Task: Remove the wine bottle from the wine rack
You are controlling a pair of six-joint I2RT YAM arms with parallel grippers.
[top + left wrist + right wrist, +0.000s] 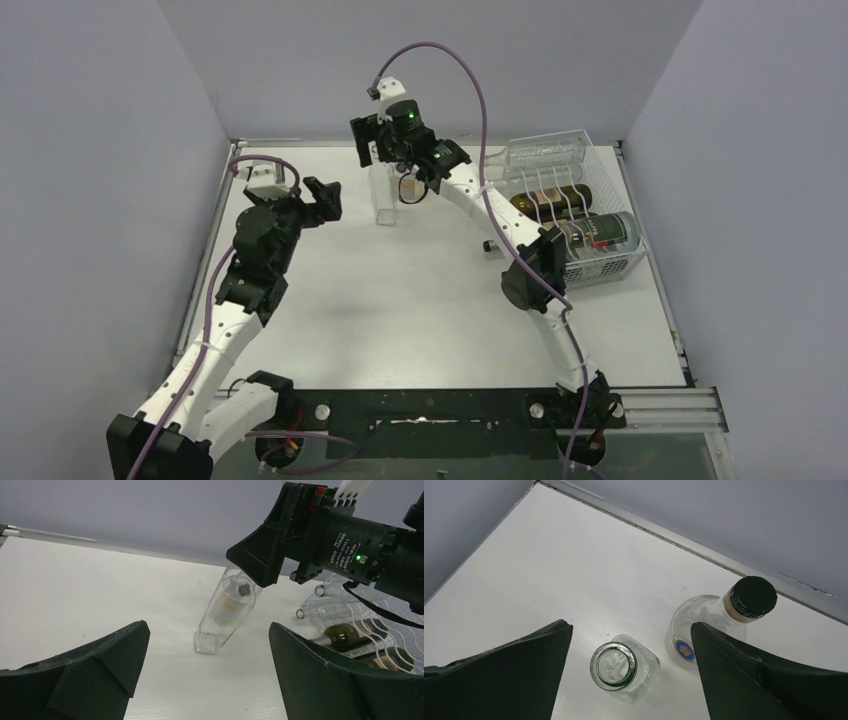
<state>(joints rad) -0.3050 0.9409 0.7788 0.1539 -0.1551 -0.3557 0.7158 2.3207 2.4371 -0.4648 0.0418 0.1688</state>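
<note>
The white wire wine rack stands at the far right. In it lie a dark green wine bottle, a dark labelled bottle and clear bottles. The rack and green bottle also show in the left wrist view. My right gripper hangs open over the far middle of the table, away from the rack. In its wrist view the right gripper has its jaws wide on either side of an open-mouthed clear square bottle. My left gripper is open and empty, left of that bottle.
A clear bottle with a black cap and a blue emblem stands upright right beside the square one. The table's back edge and grey wall run just behind them. Bare white tabletop lies between the arms.
</note>
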